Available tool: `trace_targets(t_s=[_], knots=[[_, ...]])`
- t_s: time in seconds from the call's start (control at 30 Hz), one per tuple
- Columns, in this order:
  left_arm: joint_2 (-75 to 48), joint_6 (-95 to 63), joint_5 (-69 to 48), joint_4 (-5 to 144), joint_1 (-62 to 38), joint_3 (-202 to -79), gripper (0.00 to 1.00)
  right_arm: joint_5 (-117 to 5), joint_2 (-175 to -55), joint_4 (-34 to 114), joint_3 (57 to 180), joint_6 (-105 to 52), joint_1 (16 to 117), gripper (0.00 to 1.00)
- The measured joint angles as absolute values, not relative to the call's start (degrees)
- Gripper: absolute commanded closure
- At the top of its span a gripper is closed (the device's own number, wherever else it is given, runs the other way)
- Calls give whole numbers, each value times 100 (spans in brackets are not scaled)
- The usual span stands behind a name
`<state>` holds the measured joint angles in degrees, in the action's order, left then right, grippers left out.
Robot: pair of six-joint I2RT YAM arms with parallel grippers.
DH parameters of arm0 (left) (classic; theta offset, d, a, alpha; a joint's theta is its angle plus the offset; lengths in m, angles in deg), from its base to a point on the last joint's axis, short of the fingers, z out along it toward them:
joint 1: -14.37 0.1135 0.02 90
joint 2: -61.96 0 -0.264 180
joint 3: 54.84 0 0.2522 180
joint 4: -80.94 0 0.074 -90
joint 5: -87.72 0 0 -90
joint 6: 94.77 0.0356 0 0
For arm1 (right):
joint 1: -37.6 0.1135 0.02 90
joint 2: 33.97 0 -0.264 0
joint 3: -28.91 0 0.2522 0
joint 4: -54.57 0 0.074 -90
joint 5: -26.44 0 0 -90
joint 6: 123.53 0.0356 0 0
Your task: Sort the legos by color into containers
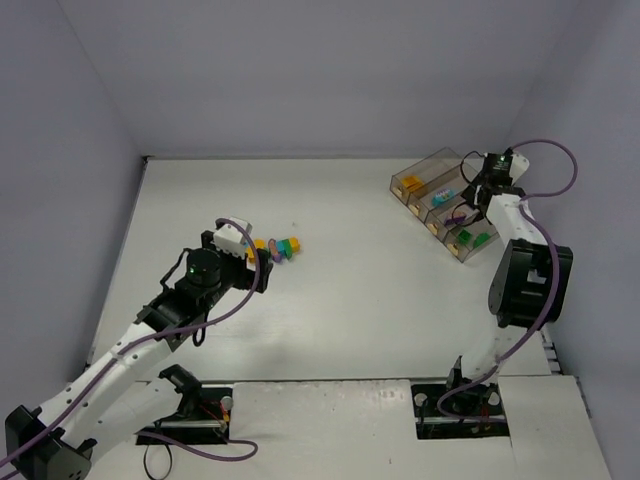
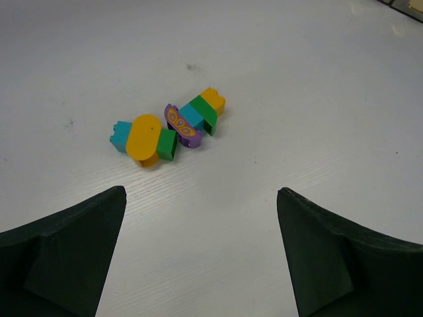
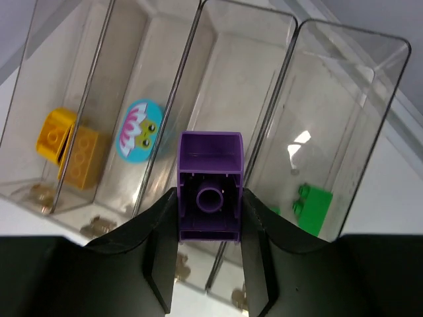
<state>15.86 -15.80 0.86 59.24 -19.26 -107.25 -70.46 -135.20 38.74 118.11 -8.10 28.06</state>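
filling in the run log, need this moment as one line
left hand: open, by loose legos | right hand: shut on purple lego, over containers

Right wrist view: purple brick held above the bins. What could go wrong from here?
1. The purple brick in the right gripper hangs near the walls between the narrow bins; an off-centre release may drop it beside the teal piece or the green brick.
2. The loose pile lies tightly packed; the open left gripper may catch two colours at once.

You're in a lab test cell: bare grey walls (image 1: 330,70) box in the white table (image 1: 340,320) on three sides.
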Motion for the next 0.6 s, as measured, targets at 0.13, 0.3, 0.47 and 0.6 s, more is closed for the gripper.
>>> trace_targets(t_s=[0.13,0.3,0.47,0.6], knots=[[1588,-1615,265,5911,-1928,-10714,11,-7109,-14105,3881,12335,-819,2710,93],[1435,-1654,355,5900,-1926,-10714,11,-7127,-14634,3923,12954,-852,2664,81],[1247,-1658,381,5819,-1926,-10714,11,-7133,-14942,3940,13220,-852,2638,71],[1190,-1678,405,5793,-1926,-10717,11,-7164,-15023,3907,13220,-852,2625,61]])
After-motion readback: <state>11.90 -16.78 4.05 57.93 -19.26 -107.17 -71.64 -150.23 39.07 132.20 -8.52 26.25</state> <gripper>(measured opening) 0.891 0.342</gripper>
